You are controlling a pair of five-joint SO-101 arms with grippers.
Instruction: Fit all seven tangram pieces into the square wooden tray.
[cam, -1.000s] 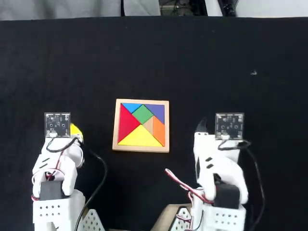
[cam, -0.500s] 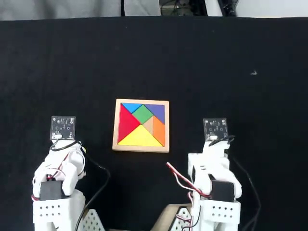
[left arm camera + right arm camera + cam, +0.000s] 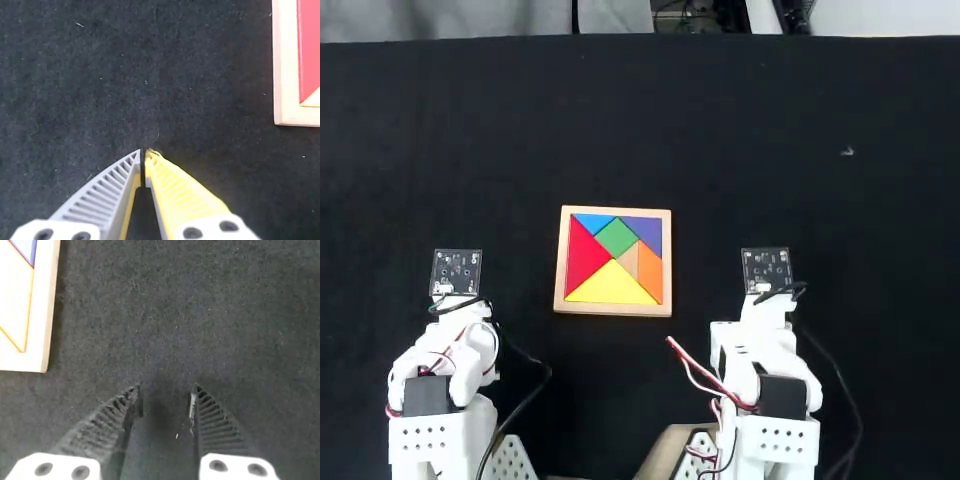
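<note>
Sitting folded close over its base at the near edge of the black table (image 3: 840,200), the left arm (image 3: 445,355) points out across the cloth, just left of the square wooden tray (image 3: 614,311). The left gripper (image 3: 145,152) hangs above bare cloth with its grey and yellow fingers pressed tip to tip and nothing between them. A corner of the tray's rim lies off to one side, well apart from the tips.

The right arm (image 3: 760,355) sits in the same tucked pose on the tray's other side. The right gripper (image 3: 165,392) is held over the cloth with a clear gap between its two dark fingers, and it carries nothing.

The tray lies flat between the two arms and a little farther out, touching neither. All seven pieces sit inside it, filling the square:
- red triangle (image 3: 582,255)
- yellow triangle (image 3: 612,285)
- green square (image 3: 617,237)
- blue triangle (image 3: 593,222)
- purple triangle (image 3: 646,230)
- orange parallelogram (image 3: 651,273)
- small tan triangle (image 3: 629,262)
</note>
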